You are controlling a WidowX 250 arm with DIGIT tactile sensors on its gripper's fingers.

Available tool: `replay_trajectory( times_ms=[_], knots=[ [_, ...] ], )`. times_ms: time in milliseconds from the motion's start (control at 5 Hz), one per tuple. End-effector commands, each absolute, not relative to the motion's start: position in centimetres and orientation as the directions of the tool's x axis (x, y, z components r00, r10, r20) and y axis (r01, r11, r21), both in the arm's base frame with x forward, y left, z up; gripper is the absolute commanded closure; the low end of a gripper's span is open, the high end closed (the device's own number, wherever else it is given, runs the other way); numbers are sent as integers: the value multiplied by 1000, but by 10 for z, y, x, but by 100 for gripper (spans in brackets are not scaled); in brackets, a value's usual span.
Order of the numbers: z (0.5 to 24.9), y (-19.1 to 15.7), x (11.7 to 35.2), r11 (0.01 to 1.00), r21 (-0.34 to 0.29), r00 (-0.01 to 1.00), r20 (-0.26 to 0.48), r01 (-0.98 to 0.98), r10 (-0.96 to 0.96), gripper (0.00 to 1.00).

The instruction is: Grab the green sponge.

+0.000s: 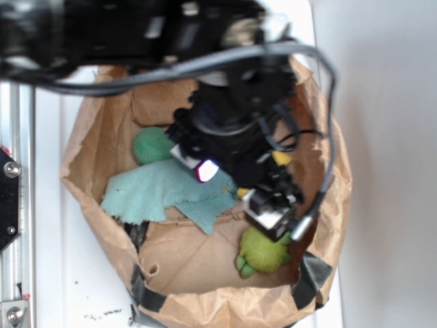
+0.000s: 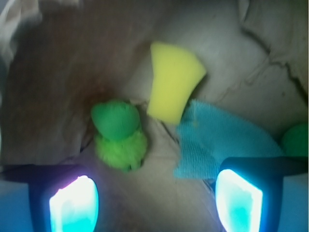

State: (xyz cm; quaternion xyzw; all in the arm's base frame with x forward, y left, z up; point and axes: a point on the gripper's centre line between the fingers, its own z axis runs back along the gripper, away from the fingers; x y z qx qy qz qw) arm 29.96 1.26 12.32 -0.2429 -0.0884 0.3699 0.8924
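Note:
The green sponge (image 1: 151, 145) is a smooth rounded lump at the back left of the brown paper bag, touching the far edge of a teal cloth. In the wrist view only a sliver of the green sponge (image 2: 295, 140) shows at the right edge, behind the cloth. My gripper (image 1: 237, 194) hangs over the middle of the bag, right of the sponge and apart from it. In the wrist view the gripper (image 2: 157, 205) is open, with only bare bag floor between its glowing pads (image 2: 75, 203).
The crumpled paper bag (image 1: 89, 137) walls in everything. Inside lie the teal cloth (image 1: 164, 195) (image 2: 217, 140), a yellow wedge sponge (image 2: 173, 79) and a fuzzy lime-green toy (image 1: 263, 249) (image 2: 120, 142). A metal rail (image 1: 17, 205) runs along the left.

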Motion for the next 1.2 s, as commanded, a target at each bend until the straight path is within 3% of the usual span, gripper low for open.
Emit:
replay_trajectory(
  times_ms=[0, 600, 1000],
  knots=[
    [109, 28, 312, 646, -459, 668, 140, -610, 730, 0],
    [86, 23, 311, 649, -423, 662, 140, -632, 736, 0],
    [85, 18, 320, 604, -444, 636, 93, -662, 766, 0]
  ],
)
